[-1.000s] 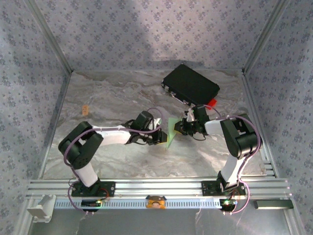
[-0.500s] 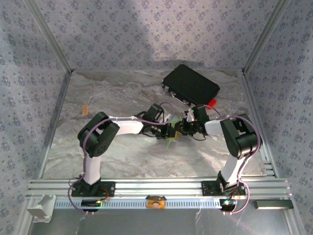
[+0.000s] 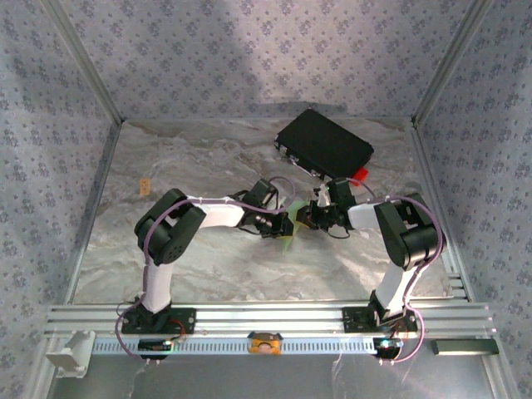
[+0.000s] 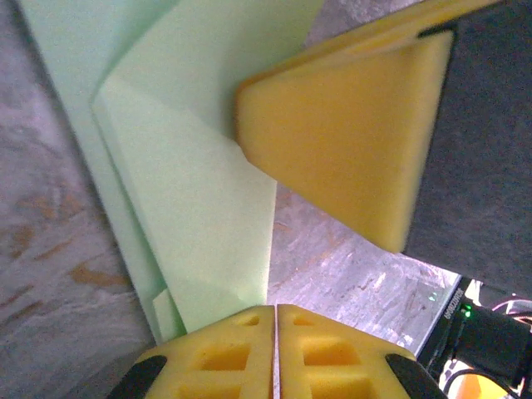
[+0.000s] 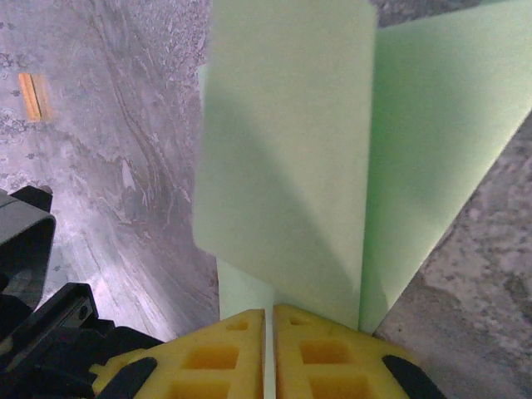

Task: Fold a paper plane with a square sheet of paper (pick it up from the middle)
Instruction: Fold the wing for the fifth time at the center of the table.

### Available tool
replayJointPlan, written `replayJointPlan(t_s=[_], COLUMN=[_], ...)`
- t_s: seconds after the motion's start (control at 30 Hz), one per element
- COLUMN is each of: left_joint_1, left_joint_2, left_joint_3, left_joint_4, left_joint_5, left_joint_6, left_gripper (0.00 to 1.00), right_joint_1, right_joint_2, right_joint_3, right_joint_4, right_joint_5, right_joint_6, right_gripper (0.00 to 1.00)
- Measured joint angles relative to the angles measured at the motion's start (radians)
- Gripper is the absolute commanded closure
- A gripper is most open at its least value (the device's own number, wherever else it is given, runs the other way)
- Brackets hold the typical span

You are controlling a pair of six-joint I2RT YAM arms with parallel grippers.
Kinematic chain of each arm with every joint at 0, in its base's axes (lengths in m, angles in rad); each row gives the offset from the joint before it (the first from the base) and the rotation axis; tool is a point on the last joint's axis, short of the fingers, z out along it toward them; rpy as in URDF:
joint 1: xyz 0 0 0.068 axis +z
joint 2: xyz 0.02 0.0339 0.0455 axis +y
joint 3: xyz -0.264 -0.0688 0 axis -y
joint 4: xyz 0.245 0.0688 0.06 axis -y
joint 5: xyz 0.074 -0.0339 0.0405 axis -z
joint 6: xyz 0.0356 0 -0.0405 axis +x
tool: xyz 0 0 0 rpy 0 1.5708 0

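The square sheet of paper (image 3: 288,239), pale green and folded into overlapping flaps, hangs on edge above the table's middle between both grippers. My left gripper (image 3: 283,224) is shut on it from the left. In the left wrist view the paper (image 4: 191,166) runs down into the closed yellow pads (image 4: 216,357) of the left gripper (image 4: 275,320), with a right finger (image 4: 349,141) beyond. My right gripper (image 3: 307,218) is shut on it from the right. In the right wrist view the folded paper (image 5: 291,166) rises from the closed right gripper (image 5: 269,320).
A black rectangular case (image 3: 324,143) lies at the back right, with a small red tab (image 3: 359,174) at its near corner. A small tan piece (image 3: 145,185) lies at the left of the marbled table (image 3: 191,266); it also shows as the tan piece (image 5: 30,96) in the right wrist view.
My left arm has reached right to the paper and its jaws have closed on it. The right gripper has kept its grip and place.
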Motion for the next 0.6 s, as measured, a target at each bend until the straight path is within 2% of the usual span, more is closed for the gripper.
replayJointPlan(t_s=[0.4, 0.6], left_joint_1=[0.002, 0.006], left_joint_2=[0.0, -0.004], left_joint_3=[-0.008, -0.046], left_joint_4=[-0.013, 0.05], left_joint_5=[-0.04, -0.028], left_joint_6=[0.006, -0.028], left_gripper=[0.95, 0.98], right_joint_1=[0.0, 0.0], right_joint_2=[0.0, -0.003], right_joint_3=[0.0, 0.0], right_joint_4=[0.0, 0.0], right_joint_5=[0.0, -0.001], right_joint_6=[0.0, 0.0], right_gripper=[0.87, 0.84])
